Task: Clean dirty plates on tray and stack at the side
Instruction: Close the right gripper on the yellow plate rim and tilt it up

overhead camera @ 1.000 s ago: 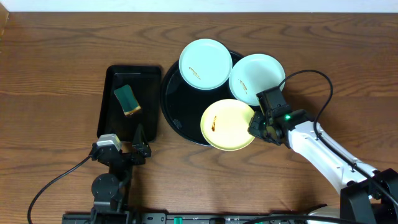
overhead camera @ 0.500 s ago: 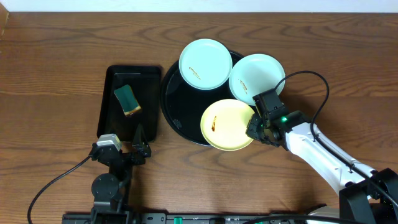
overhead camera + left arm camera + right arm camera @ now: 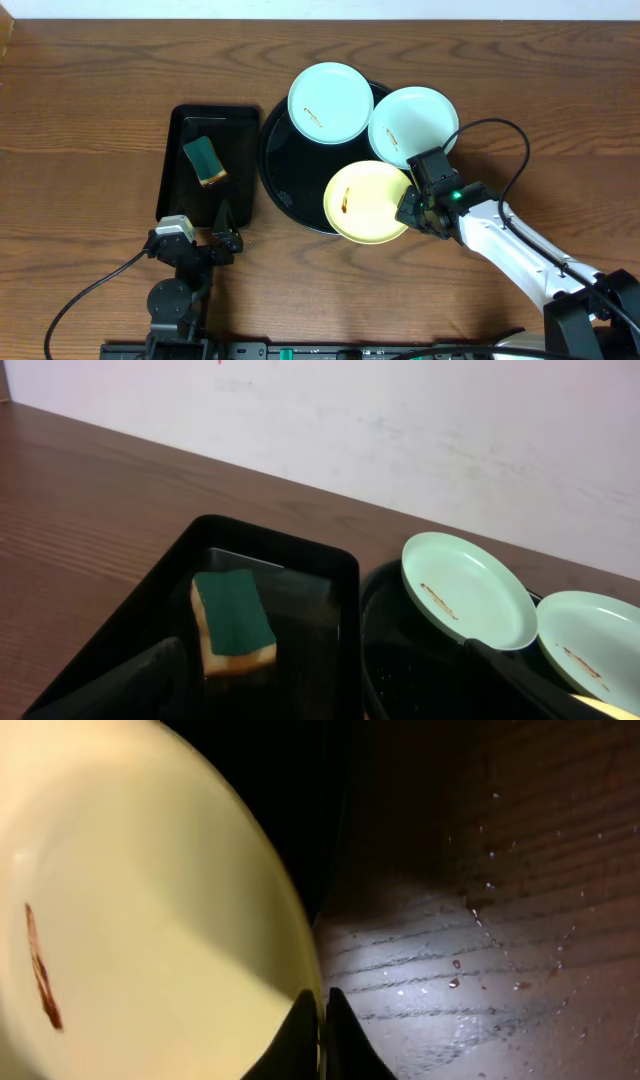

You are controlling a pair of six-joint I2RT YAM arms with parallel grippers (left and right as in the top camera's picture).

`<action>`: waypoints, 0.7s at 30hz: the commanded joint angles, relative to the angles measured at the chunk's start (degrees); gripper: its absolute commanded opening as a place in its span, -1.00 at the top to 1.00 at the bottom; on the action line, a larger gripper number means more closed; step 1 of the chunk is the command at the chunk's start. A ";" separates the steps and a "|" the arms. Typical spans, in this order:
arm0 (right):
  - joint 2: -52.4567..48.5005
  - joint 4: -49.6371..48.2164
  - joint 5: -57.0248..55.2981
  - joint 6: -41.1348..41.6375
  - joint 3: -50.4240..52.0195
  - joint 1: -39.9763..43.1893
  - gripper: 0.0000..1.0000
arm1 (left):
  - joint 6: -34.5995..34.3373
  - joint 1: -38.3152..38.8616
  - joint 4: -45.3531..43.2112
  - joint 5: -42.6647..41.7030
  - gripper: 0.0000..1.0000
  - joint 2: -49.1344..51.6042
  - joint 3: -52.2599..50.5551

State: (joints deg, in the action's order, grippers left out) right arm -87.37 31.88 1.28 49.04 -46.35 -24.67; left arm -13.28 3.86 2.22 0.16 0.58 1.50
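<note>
We look down on a wooden tabletop (image 3: 100, 80). A large round black tray (image 3: 285, 170) sits near the middle and carries three small plates, all lying flat and overhanging its rim. The first mint plate (image 3: 330, 102) lies at the far edge. The second mint plate (image 3: 413, 125) lies at the far right, just beside the first. The yellow plate (image 3: 365, 200) lies at the near right edge, close to the second mint plate. Each plate has a small brown smear.

The right claw (image 3: 412, 205) is at the yellow plate's right rim. From the right wrist camera we see its two dark fingertips (image 3: 300, 1025) pinched together on that thin rim, one over the plate's inside and one outside. Small wet drops dot the wood beside it.

Left of the round tray is a smaller rectangular tray (image 3: 213, 110) holding a sponge (image 3: 204, 161) with a green top. The left claw (image 3: 320, 648) sits at this tray's near end with its fingers spread wide, holding nothing.
</note>
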 commanded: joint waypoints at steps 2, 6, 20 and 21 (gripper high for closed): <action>0.63 0.02 -0.98 -0.07 -0.20 -0.48 0.98 | 0.76 -0.28 1.99 0.85 -0.71 -0.35 -1.27; 2.93 0.04 -0.81 -2.91 -2.14 -0.50 0.98 | 0.74 -0.28 1.99 0.85 -0.71 -0.35 -1.27; 7.17 -3.17 -4.92 -20.87 -4.24 -0.50 0.97 | 0.68 -0.28 1.92 0.79 -0.71 -0.35 -1.27; 7.17 -3.69 -4.92 -22.21 -4.24 -0.50 0.98 | 0.70 -0.28 1.95 0.61 -0.71 -0.35 -1.27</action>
State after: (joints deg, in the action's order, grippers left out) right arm -80.47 29.15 -2.28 33.36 -49.80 -24.69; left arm -13.28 3.86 2.22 0.14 0.58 1.50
